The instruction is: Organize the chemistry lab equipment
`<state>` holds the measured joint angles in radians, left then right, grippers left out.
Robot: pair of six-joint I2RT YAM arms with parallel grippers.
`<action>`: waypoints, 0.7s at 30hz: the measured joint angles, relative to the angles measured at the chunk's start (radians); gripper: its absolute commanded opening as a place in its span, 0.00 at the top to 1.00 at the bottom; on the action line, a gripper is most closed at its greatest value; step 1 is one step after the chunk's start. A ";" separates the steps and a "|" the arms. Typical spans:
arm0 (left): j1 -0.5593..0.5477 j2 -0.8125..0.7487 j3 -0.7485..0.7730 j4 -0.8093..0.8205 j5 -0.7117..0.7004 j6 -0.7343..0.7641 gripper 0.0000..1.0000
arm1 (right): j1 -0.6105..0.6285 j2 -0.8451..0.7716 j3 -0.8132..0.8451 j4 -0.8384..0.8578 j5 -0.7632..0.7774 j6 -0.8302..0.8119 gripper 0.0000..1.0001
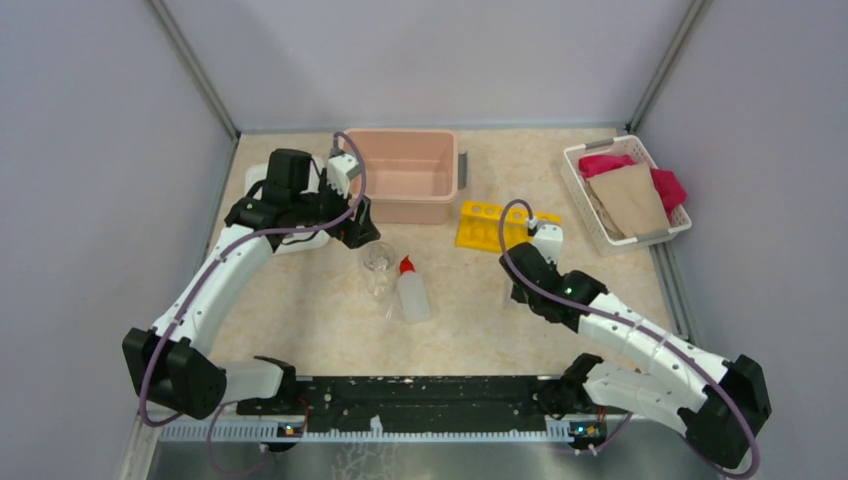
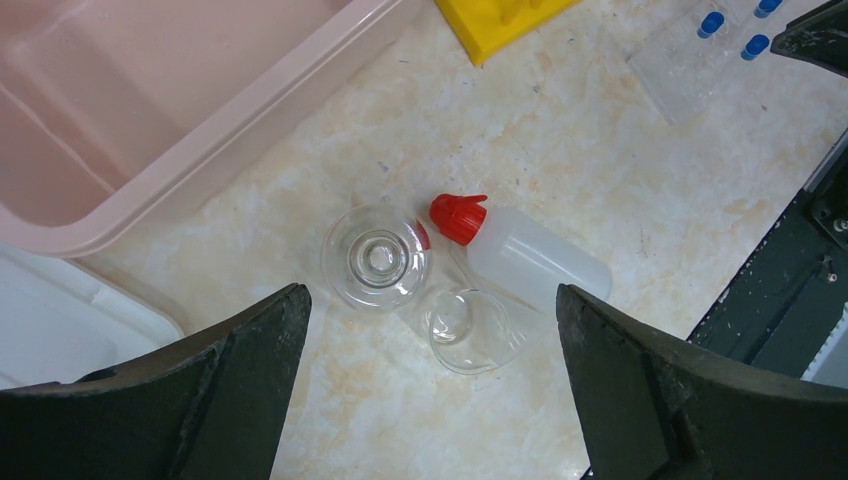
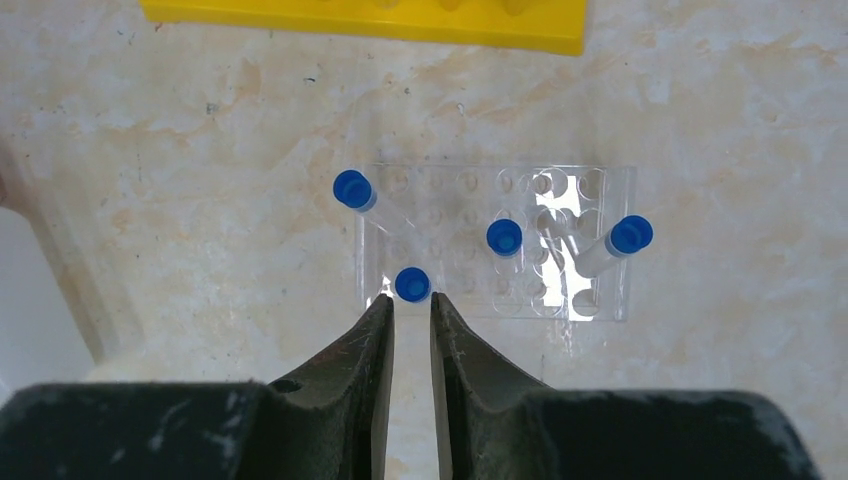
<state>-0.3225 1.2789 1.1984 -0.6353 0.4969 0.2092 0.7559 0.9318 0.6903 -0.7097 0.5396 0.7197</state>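
Observation:
A clear glass flask stands beside the white squeeze bottle, which stands upright with its red nozzle on top. A second small clear glass rests against them. My left gripper hovers above them, wide open. Blue-capped tubes sit in a clear holed holder; two lean. My right gripper is nearly shut and empty above the tubes. The yellow rack lies just beyond.
A pink bin sits at the back, close to the left gripper. A white basket of pink and tan cloths stands at back right. A white flat object lies under the left arm. Black rail runs along the near edge.

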 measured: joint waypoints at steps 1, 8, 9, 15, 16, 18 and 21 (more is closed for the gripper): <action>0.000 0.000 0.000 0.000 0.000 0.000 0.01 | 0.000 0.000 0.003 -0.008 0.000 0.003 0.76; 0.021 0.002 0.014 -0.002 -0.007 -0.012 0.01 | 0.031 -0.008 0.147 -0.065 0.011 0.008 0.63; 0.034 0.002 0.021 -0.001 -0.006 -0.016 0.01 | 0.044 -0.001 0.177 -0.062 0.011 0.008 0.59; 0.139 0.014 0.040 -0.015 0.006 -0.038 0.01 | 0.155 0.178 0.334 0.026 -0.049 0.000 0.31; 0.152 0.016 0.042 -0.021 0.006 -0.040 0.01 | 0.173 0.225 0.344 0.053 -0.076 -0.001 0.28; 0.179 0.020 0.045 -0.035 0.006 -0.041 0.01 | 0.201 0.332 0.359 0.103 -0.142 -0.008 0.24; 0.204 0.021 0.045 -0.058 0.006 -0.041 0.01 | 0.226 0.488 0.364 0.169 -0.229 -0.014 0.21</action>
<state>-0.1188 1.2999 1.2434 -0.6937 0.5026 0.1684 0.9817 1.4193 1.0538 -0.5411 0.3111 0.7055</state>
